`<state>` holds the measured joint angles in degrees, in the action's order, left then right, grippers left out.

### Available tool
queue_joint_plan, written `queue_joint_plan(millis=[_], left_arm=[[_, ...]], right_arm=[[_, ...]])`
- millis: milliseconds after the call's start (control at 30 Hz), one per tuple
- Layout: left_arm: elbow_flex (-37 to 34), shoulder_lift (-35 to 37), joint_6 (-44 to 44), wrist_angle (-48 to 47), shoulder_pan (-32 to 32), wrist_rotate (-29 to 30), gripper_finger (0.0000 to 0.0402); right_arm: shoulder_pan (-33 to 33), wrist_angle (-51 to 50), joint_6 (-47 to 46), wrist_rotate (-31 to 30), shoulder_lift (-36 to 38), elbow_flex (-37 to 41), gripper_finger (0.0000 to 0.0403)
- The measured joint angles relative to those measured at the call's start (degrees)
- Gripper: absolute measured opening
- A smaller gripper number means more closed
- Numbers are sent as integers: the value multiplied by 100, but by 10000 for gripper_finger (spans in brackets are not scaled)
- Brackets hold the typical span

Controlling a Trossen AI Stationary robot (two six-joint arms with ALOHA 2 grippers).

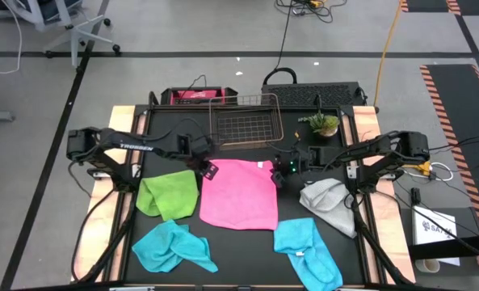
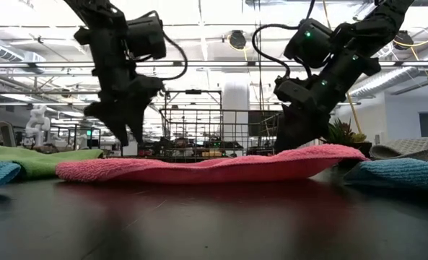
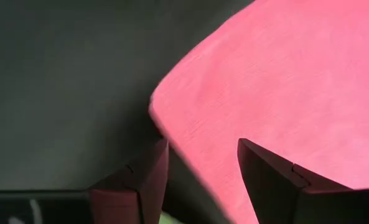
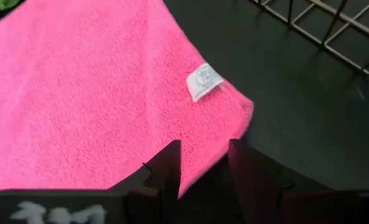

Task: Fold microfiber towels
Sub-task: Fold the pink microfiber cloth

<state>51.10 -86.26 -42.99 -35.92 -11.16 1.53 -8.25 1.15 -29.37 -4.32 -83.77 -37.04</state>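
Behind pink towel [image 1: 239,194], wire basket [image 1: 245,123]

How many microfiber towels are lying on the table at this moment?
5: the pink towel in the middle, the lime green towel to its left, the grey towel to its right, two turquoise towels along the near edge.

Seen from above, a flat towel [image 1: 239,194] lies at the centre of the worktop [image 1: 255,250], a wire basket [image 1: 247,123] behind it toward the frame's top. A second towel [image 1: 169,195] touches its left edge; a crumpled towel [image 1: 333,204] sits right. Two more towels [image 1: 173,246] [image 1: 308,250] lie lower left and lower right. The left gripper [image 1: 209,170] and right gripper [image 1: 278,171] hover over the central towel's upper corners.
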Motion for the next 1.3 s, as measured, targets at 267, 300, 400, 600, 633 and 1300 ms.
queue_joint_plan(millis=[267,300,400,600,633,1300], left_arm=[[-549,-2,-281,927,-33,-71,196],[-605,-2,-301,969,-52,-66,196],[-709,-29,-362,1034,-87,29,195],[-718,-59,-301,1125,-194,154,196],[-716,-85,-284,1152,-202,152,195],[-714,-329,-218,1716,-207,153,196]], right_arm=[[-4,-54,53,-52,0,0,128],[-4,-56,82,-125,0,0,128],[-34,-54,165,-195,0,0,128],[-176,-47,199,-201,0,0,128],[-205,-33,201,-203,-2,0,128],[-267,466,161,-164,-461,-2,128]])
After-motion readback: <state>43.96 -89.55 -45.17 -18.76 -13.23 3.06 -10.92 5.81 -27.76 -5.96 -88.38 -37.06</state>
